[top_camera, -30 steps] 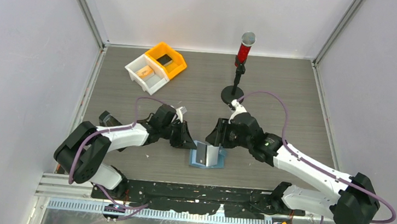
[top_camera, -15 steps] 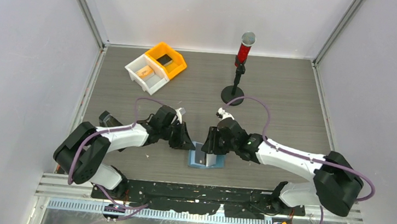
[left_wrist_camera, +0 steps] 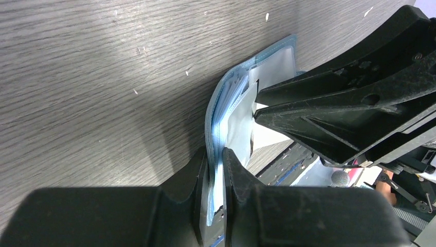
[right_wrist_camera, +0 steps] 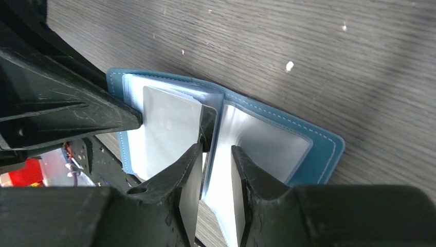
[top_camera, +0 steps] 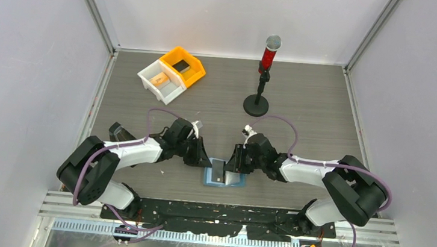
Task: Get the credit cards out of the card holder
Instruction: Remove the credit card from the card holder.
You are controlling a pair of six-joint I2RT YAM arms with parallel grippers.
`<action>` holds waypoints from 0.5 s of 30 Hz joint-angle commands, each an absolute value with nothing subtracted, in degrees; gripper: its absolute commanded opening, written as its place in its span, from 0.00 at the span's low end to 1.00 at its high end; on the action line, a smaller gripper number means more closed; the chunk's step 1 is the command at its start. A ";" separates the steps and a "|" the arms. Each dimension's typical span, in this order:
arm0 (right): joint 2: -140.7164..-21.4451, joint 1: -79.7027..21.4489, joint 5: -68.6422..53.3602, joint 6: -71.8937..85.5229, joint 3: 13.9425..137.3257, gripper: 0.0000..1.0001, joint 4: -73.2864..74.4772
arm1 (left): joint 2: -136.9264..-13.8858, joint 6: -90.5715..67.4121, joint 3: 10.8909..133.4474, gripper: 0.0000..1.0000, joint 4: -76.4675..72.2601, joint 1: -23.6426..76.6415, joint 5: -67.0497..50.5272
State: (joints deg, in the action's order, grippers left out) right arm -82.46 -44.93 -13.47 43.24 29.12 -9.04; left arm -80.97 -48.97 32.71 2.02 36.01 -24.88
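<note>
The card holder (top_camera: 221, 174) lay open on the table (top_camera: 303, 101) near the arm bases. The left gripper (left_wrist_camera: 215, 163) pinched its blue edge. The right gripper (right_wrist_camera: 215, 160) was closing on a clear inner sleeve, perhaps with a dark card (right_wrist_camera: 207, 127) inside.

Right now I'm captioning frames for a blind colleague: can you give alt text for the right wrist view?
The right gripper is closing on a clear sleeve page of the open blue card holder on a grey wood-grain table. The left gripper reaches in from the left, its tip against the opposite page.
</note>
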 commanded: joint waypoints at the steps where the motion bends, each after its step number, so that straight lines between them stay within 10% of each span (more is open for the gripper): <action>1: -85.19 -44.26 -17.22 43.18 26.84 0.34 -16.73 | -80.94 -46.51 31.08 0.12 4.98 36.23 -22.38; 15: -87.75 -42.91 -21.99 45.19 24.41 0.32 -24.65 | -80.71 -46.75 29.12 0.14 2.78 36.25 -22.63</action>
State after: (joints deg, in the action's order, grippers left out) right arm -86.41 -43.40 -20.29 44.25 25.89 -21.45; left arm -80.97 -48.97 30.81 0.99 35.99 -24.40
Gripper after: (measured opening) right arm 0.337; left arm 0.139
